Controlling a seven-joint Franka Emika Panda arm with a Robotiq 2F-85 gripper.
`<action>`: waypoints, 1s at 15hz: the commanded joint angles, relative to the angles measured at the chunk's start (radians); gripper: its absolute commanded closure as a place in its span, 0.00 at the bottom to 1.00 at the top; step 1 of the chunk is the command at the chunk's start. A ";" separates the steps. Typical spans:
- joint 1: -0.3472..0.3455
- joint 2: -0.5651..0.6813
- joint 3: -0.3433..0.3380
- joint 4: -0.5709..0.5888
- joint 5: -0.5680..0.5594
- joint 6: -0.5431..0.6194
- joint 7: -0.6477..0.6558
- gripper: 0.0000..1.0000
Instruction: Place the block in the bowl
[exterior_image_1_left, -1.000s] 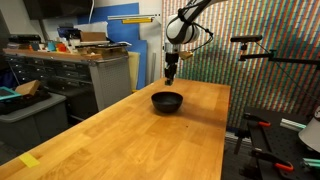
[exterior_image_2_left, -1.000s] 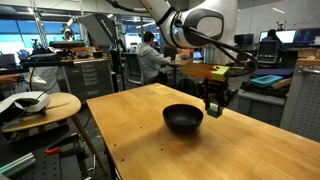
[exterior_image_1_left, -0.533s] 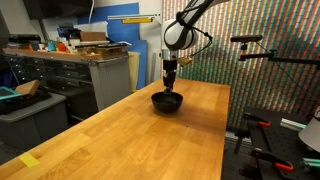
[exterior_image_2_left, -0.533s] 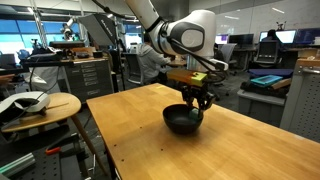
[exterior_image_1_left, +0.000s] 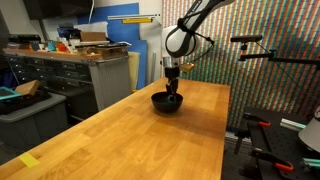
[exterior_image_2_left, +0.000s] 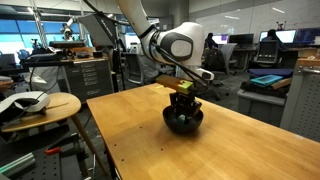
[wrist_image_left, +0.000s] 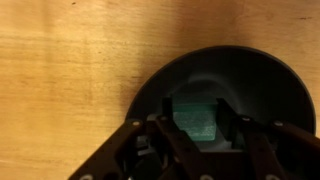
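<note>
Seen from the wrist, the gripper (wrist_image_left: 197, 128) pinches a green block (wrist_image_left: 196, 112), with fingers at the block's 9 and 3 o'clock. The block hangs low inside the black bowl (wrist_image_left: 268, 80), near its centre. The bowl sits on a wooden table (wrist_image_left: 70, 70).

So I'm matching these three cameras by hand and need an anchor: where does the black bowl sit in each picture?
In an exterior view: black bowl near centre, at the wooden table's far end.
In an exterior view: just right of centre, slightly below the middle.
Wrist view: fills the lower right, cut off by the bottom edge.
Shared landmark: the tool, tips inside the bowl, a green block in its grip.
</note>
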 joint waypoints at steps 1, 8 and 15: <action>-0.005 0.016 0.016 -0.027 -0.002 0.058 -0.001 0.79; -0.023 0.037 0.050 -0.056 0.016 0.215 -0.016 0.22; -0.038 -0.094 0.055 -0.142 0.018 0.213 -0.017 0.00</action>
